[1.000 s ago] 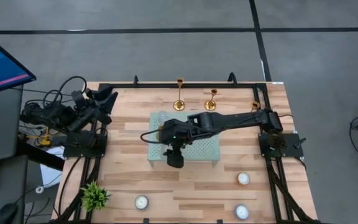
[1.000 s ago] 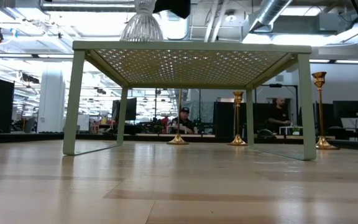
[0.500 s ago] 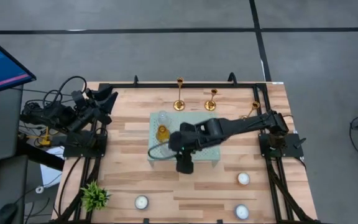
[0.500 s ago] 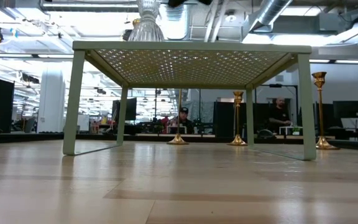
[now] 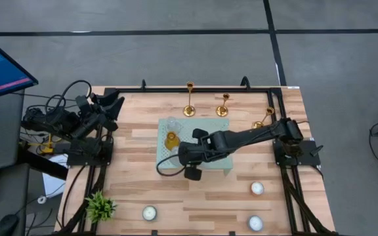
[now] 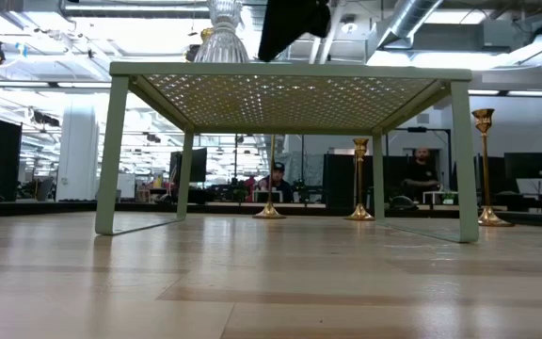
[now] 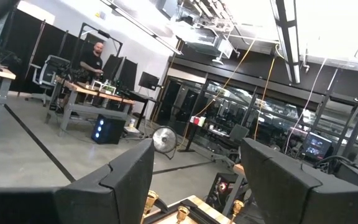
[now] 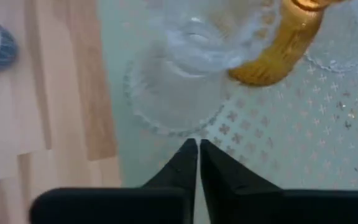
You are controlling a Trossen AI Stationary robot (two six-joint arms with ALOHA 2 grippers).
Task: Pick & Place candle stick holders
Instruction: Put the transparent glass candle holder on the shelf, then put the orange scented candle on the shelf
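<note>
Jaws of the right gripper (image 8: 197,155) are pressed together on nothing, hovering over the pale green perforated metal stand (image 5: 216,159) beside a clear glass cup (image 8: 188,59). All three slim gold candle stick holders (image 5: 189,99) stand untouched along the wooden tabletop's (image 5: 136,141) far edge, so I judge no pick of these has begun; next, this arm must reach there and spread. The left gripper (image 7: 194,180) waits parked off the tabletop, jaws spread.

No text, label, number or sign is legible on anything here.

Gold candle stick holders (image 5: 189,99); pale-green perforated stand (image 5: 218,157)
</note>
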